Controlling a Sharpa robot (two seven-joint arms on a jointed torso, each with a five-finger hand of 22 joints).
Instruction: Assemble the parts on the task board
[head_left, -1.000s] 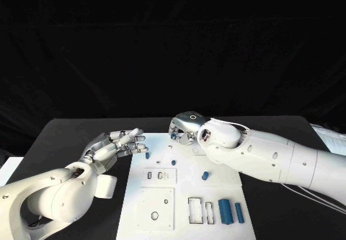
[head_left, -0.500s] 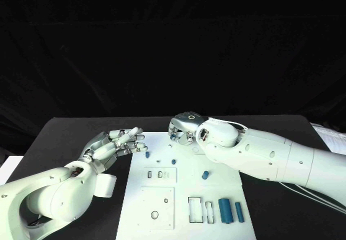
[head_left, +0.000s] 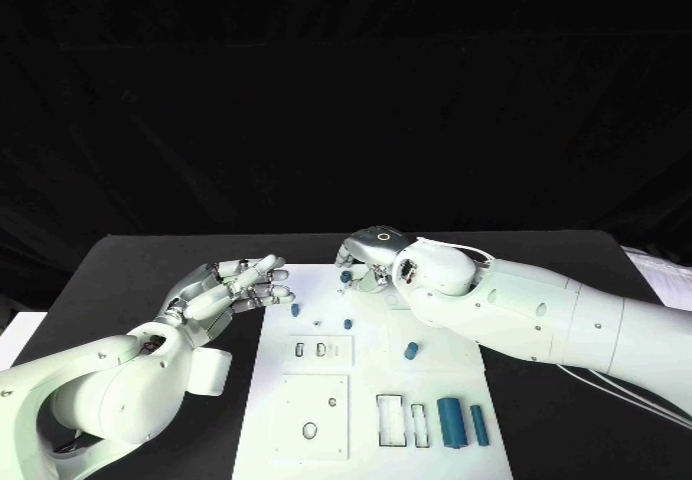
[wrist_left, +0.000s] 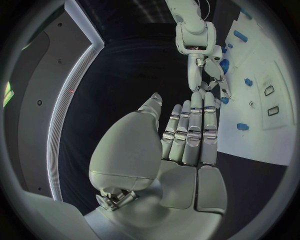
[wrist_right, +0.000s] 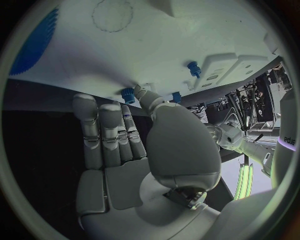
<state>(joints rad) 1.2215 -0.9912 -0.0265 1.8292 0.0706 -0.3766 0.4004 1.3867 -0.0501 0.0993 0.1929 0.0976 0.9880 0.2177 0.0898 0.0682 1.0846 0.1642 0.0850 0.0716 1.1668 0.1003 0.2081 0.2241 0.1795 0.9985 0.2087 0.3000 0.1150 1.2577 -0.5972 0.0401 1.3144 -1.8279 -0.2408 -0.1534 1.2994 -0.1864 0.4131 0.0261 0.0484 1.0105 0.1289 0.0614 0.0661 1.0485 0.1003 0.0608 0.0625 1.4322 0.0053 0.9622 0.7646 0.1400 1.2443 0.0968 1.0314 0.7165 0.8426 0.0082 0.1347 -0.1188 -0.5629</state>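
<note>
Right hand (head_left: 368, 262) has just let go of a blue part (wrist_right: 129, 94); left hand (head_left: 231, 290) hovers, fingers apart, empty.

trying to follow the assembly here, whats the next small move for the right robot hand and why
Probably close the fingertips on the small blue piece and lift it. In the right wrist view the right robot hand has its fingertips right at that piece on the white board, but a firm grip isn't visible. The left robot hand hovers with fingers apart beside the board, holding nothing.
</note>
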